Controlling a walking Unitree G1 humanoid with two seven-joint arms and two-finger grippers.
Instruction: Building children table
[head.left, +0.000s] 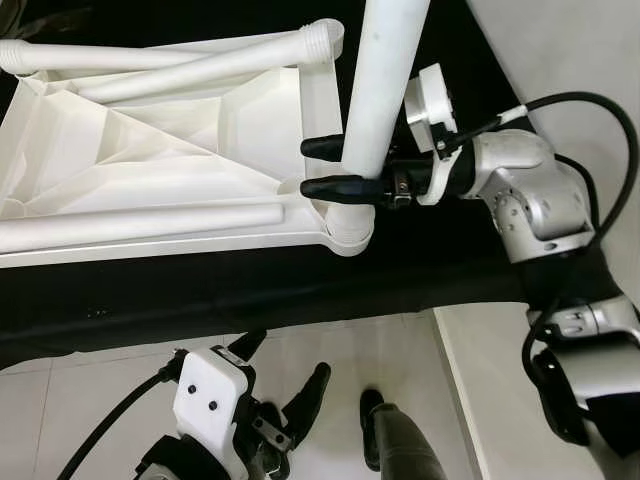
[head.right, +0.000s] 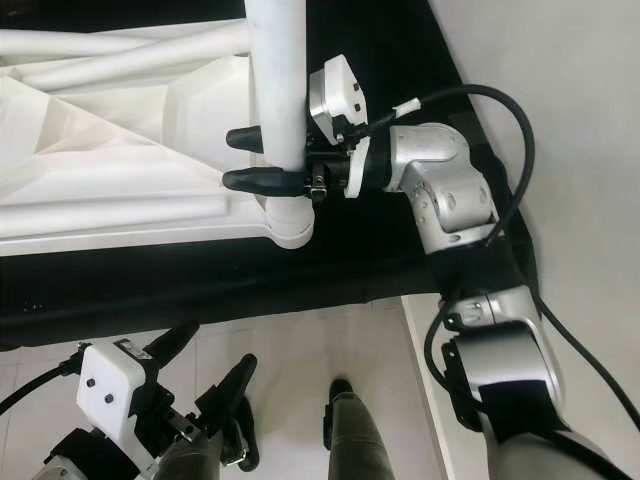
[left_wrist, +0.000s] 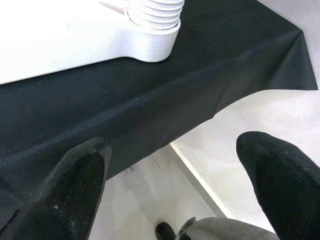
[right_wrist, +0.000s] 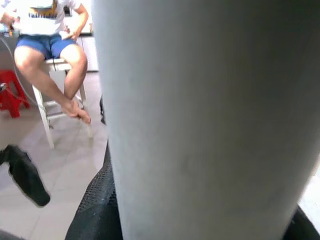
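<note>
Black-draped bench (head.left: 200, 290) over pale floor tiles, with the white plastic tabletop (head.left: 150, 150) laid upside down on it, ribbed underside up, presumably so the corner sockets faced upward for the legs. Counted four legs: three (head.left: 140, 222) lying loose on the upturned tabletop, one leg (head.left: 385, 80) held upright. Upright leg seated with its lower end in the near right corner socket (head.left: 348, 228), likely for screwing or pressing home. Right gripper (head.left: 325, 168) clamped across that leg just above the socket, one black finger on each side, closed firmly on the white tube; grasped low, probably to keep the leg square to the socket. Left gripper (head.left: 285, 375) hanging low in front of the bench edge, fingers (left_wrist: 82, 185) spread wide apart, holding nothing. Seen past the leg in the right wrist view: one seated person (right_wrist: 47, 35) on a white chair across the room.
</note>
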